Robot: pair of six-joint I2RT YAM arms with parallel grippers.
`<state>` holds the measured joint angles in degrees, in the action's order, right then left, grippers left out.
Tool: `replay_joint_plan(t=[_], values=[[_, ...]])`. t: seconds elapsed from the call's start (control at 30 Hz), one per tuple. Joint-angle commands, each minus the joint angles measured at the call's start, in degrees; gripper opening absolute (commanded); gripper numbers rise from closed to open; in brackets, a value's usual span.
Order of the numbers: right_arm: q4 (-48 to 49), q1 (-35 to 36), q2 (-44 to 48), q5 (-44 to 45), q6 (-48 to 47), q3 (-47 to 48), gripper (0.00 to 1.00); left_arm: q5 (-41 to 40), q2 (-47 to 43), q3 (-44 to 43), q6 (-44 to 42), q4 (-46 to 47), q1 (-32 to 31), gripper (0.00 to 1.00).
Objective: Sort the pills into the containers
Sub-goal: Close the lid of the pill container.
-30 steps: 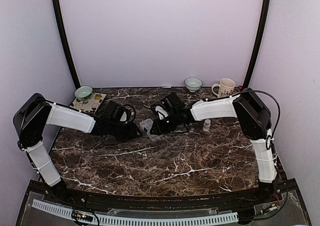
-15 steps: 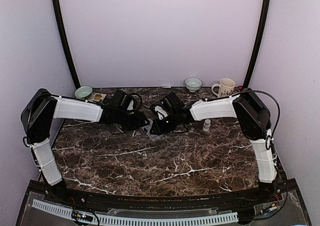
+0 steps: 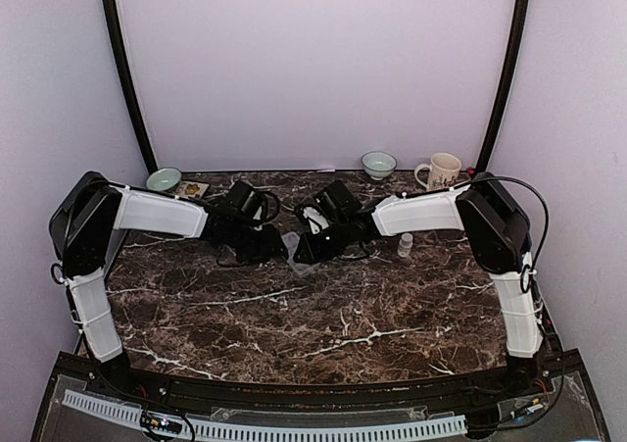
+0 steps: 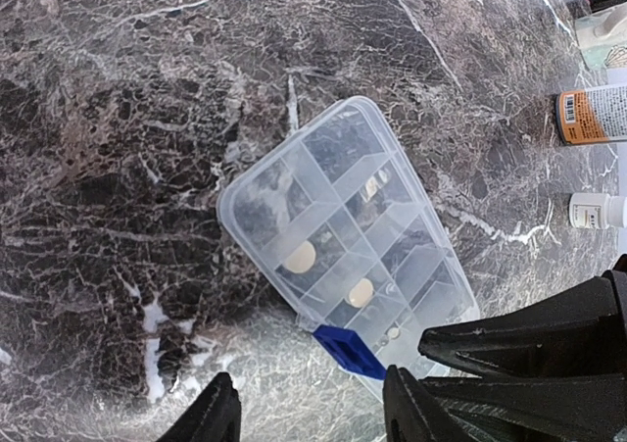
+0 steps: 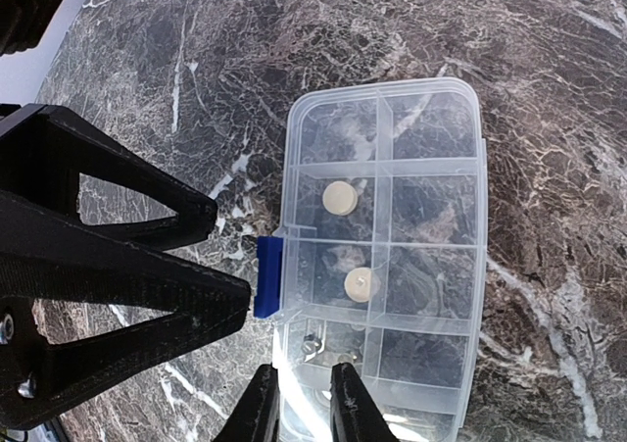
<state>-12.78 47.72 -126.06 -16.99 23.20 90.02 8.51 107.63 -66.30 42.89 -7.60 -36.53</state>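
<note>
The clear organiser box (image 5: 411, 266) lies flat on the marble with a blue latch (image 5: 267, 277) on its long side; it also shows in the left wrist view (image 4: 343, 236) and the top view (image 3: 291, 243). Round cream pills (image 5: 339, 197) (image 5: 361, 284) lie in two compartments, and a small piece (image 4: 393, 332) in another. My right gripper (image 5: 299, 413) is nearly closed on the box's long side wall by the latch. My left gripper (image 4: 312, 417) is open and empty just short of the latch, close to the right gripper (image 4: 529, 364).
An amber bottle (image 4: 593, 114) and a tiny white bottle (image 4: 598, 210) (image 3: 405, 245) stand right of the box. A mug (image 3: 439, 171) and a bowl (image 3: 378, 163) are at the back right; another bowl (image 3: 164, 179) and a patterned tile (image 3: 186, 191) at the back left.
My left arm has swung toward the back and right, bringing its gripper up to the box's latch side. The right arm and the box have not moved.
</note>
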Motion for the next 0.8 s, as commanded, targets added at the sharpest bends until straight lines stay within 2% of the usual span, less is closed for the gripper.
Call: replay_joint_plan(t=[0.0,0.47,0.77], values=[[-3.14,0.56,-0.68,0.65,0.36,-0.87,0.18,-0.66,-0.05,-1.56,0.48,-1.62,0.06,0.51],[-2.99,0.58,-0.68,0.29,0.57,-0.55,0.18,-1.32,2.89,-5.05,-0.77,-5.31,0.15,0.51],[-2.96,0.57,-0.85,0.03,0.54,-0.55,0.18,-2.80,4.14,-6.82,-1.23,-9.14,0.15,0.32]])
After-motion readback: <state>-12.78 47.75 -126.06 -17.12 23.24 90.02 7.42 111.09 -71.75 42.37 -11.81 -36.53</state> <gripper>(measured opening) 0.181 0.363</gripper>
